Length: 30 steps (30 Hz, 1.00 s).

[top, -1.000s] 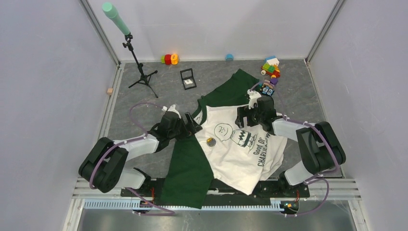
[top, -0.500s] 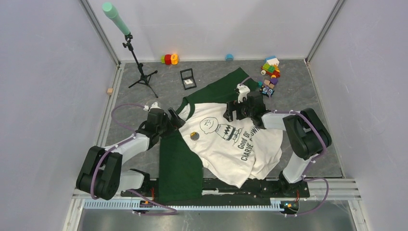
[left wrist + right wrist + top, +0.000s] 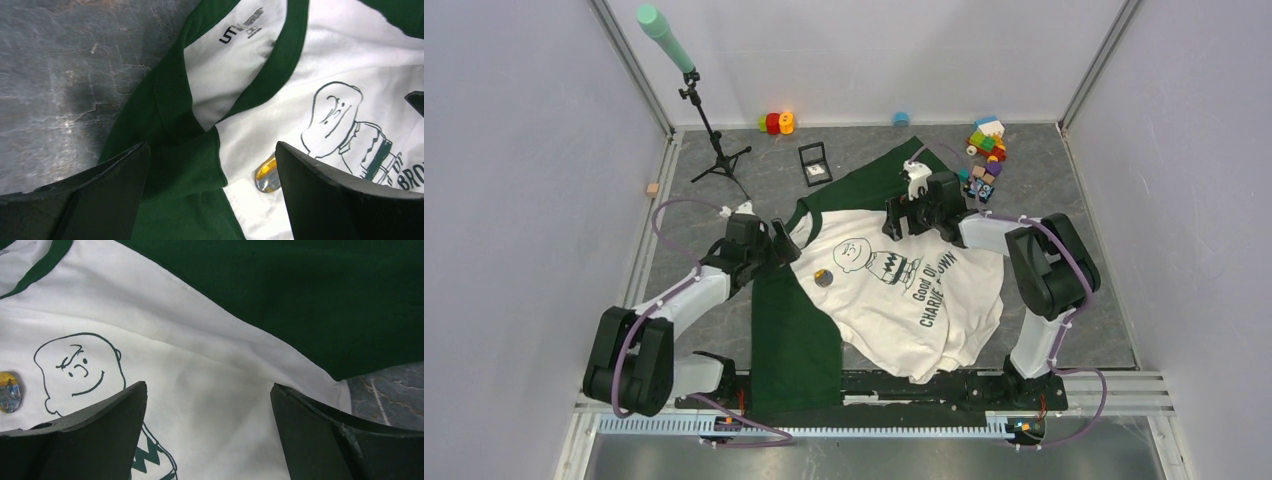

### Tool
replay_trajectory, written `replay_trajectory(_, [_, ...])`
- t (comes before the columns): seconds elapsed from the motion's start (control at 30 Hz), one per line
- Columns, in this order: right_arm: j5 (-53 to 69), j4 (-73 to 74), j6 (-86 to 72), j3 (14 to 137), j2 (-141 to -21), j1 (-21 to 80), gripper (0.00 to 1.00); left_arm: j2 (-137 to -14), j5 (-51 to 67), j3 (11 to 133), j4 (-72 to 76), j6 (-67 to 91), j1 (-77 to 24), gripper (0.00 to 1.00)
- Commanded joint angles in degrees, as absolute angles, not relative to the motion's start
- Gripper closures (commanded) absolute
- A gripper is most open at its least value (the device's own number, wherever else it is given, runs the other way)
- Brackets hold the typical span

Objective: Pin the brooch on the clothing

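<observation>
The cream-white T-shirt (image 3: 894, 320) with green sleeves and the cartoon boy print lies spread on the grey table. The small round brooch (image 3: 823, 278) sits on its chest, left of the print. My left gripper (image 3: 782, 243) is open, low over the green collar and left shoulder (image 3: 212, 145). The brooch (image 3: 266, 175) shows just inside its right finger. My right gripper (image 3: 902, 215) is open, low over the cream fabric by the right sleeve seam (image 3: 209, 385). The brooch (image 3: 9, 385) shows at the far left of the right wrist view.
A small black square box (image 3: 814, 163) with white lining lies behind the shirt. A tripod (image 3: 709, 140) with a green-tipped pole stands at the back left. Toy blocks (image 3: 984, 140) sit at the back right, red and yellow ones (image 3: 776, 122) at the back wall.
Both grippers have moved away from the bases and to the left. The shirt and the brooch on it have shifted the same way with them.
</observation>
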State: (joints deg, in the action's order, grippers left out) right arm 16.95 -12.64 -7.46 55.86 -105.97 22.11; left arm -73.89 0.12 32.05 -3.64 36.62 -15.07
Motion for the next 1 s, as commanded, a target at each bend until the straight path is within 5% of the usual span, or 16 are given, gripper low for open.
replay_trajectory(0.0, [16.2,-7.0,-1.0,59.8,-98.0,21.7,0.02,-66.6,-2.7,37.6,-10.0,31.1,-14.7,0.00])
replay_trajectory(0.17, [11.2,-1.9,-2.9,59.0,-87.1,17.1,0.02,-59.3,1.5,46.2,-18.4,28.9,-14.7,0.00])
replay_trajectory(0.47, [-19.0,-3.1,2.9,46.8,-56.4,15.7,0.02,-48.3,-2.7,61.0,-27.8,16.5,-14.7,0.00])
replay_trajectory(0.8, [-28.2,-19.5,2.7,20.2,-33.1,15.7,0.02,-36.1,-7.7,50.2,-22.9,13.5,-14.7,0.00])
replay_trajectory(0.97, [-28.9,-18.4,3.8,19.3,-31.3,15.7,0.02,-35.2,-7.8,49.1,-22.5,14.6,-14.7,0.00])
